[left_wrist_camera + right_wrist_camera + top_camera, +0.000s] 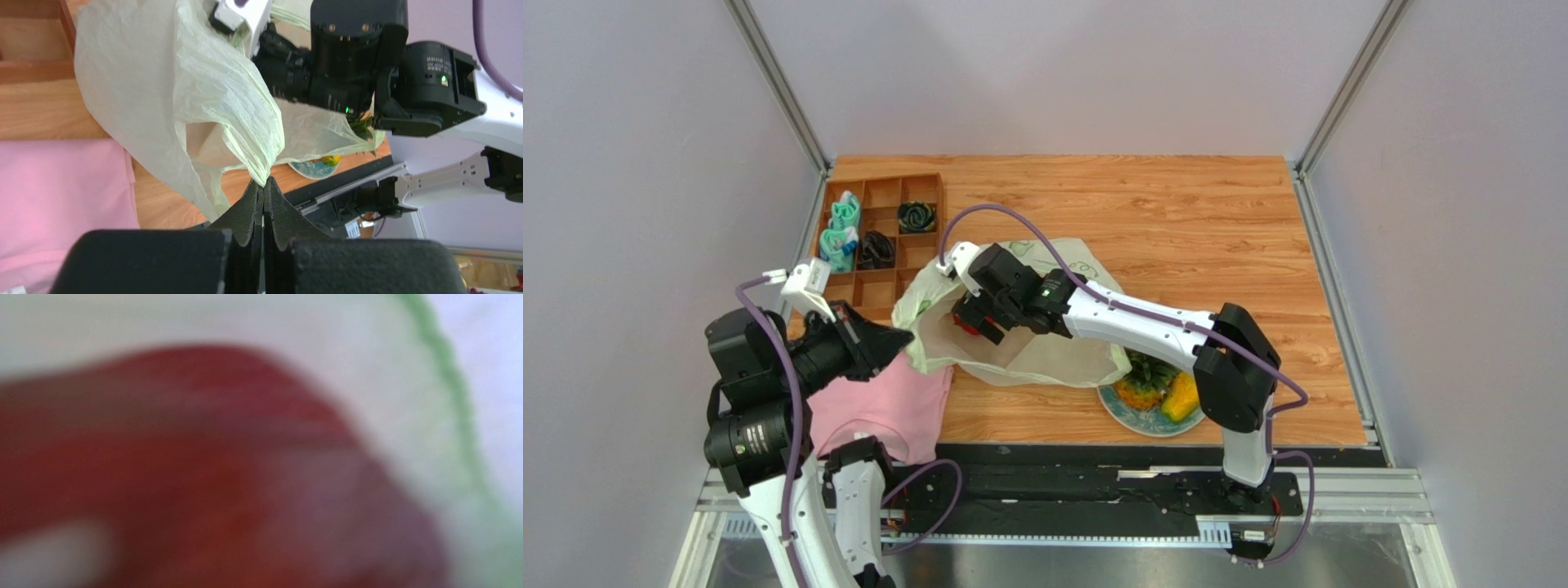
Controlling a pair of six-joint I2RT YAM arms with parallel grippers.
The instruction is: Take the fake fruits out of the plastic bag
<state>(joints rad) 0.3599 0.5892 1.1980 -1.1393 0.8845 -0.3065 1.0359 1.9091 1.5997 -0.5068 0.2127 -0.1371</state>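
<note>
The pale yellow-green plastic bag (1051,355) lies mid-table with its mouth lifted toward the left. My left gripper (897,341) is shut on the bag's gathered edge (264,174) and holds it up. My right gripper (971,316) reaches into the bag's mouth, right against a glossy red fruit (965,330). That fruit fills the right wrist view (184,465) as a red blur and hides the fingers. A small pineapple (1145,380) and a yellow-orange mango (1182,398) lie on the patterned plate (1143,426) at the front right. The other fruits are hidden.
A pink cloth (891,410) lies at the front left, under the bag's lifted edge. A wooden compartment tray (879,239) with small teal and black items stands at the back left. The right arm (430,86) crosses close in front of the left wrist camera.
</note>
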